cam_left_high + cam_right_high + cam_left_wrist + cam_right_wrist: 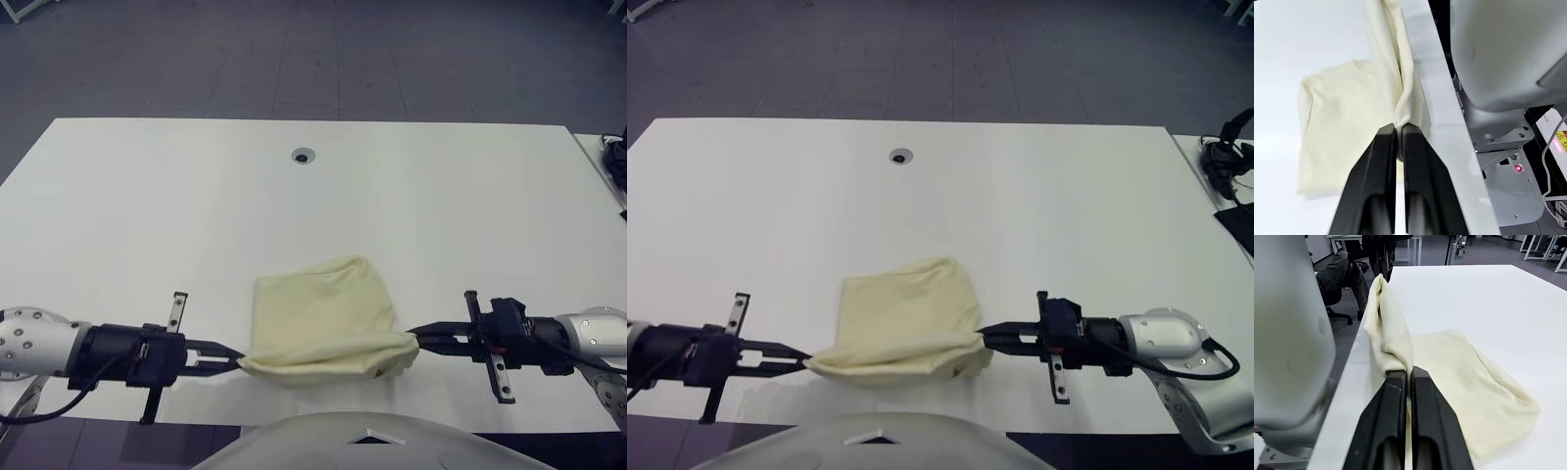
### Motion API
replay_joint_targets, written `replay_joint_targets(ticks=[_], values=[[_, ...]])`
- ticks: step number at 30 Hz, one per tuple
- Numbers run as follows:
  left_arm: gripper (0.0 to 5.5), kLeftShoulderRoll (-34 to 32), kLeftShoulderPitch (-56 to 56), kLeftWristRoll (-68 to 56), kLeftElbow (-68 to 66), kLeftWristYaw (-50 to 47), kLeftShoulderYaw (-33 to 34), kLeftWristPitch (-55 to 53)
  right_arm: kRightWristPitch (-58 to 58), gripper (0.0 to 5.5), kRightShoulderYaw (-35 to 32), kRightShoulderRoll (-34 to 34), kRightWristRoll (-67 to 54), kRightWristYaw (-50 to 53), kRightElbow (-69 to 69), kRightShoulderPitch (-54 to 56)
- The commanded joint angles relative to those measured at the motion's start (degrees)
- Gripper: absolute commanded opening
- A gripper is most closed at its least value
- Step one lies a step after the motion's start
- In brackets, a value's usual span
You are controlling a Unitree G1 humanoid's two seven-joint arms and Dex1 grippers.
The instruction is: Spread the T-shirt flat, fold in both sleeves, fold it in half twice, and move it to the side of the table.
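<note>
T-shirt (318, 313): pale yellow soft cloth, matte and lightly creased, folded to a rough rectangle with rounded corners. It sits lower centre of the left eye frame, close to the bench (147, 215) edge at the bottom. The rear part lies flat on the bench. The front edge is bunched into a thick roll stretched between the two grippers, and in the wrist views that edge stands up off the surface as a ridge. Long axis of the roll runs left-right across the frame, with the left end a bit lower in the picture than the right.

Left gripper (238, 360): lower left, black flat jaws pressed together, pinching the left end of the roll.
Right gripper (411, 338): lower right, jaws likewise clamped on the right end of the roll. Both point inward toward each other, roughly level with the bench.

Bench: white, smooth, rectangular. Round cable hole (304, 155) in the upper centre, well apart from the shirt.
</note>
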State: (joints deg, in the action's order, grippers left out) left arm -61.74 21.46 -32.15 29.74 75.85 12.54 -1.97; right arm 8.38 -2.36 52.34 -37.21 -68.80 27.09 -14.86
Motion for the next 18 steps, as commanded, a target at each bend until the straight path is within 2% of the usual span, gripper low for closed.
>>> replay_joint_targets(ticks=[1,10,18], values=[[0.00,2.4,-11.5,1.3,-7.3,-1.4,-5.1,-3.1,0.8,0.04,1.9,-2.4,2.8,0.8,-5.6,8.0],[0.00,9.4,-26.1,5.7,-19.3,-3.5,-12.9,-5.3,1.0,0.04,6.7,-7.8,9.1,0.6,-18.6,21.7],[0.00,14.5,-31.3,9.8,-26.6,-4.3,-16.5,-4.3,-2.2,0.04,9.1,-12.7,14.7,1.0,-28.2,26.7]])
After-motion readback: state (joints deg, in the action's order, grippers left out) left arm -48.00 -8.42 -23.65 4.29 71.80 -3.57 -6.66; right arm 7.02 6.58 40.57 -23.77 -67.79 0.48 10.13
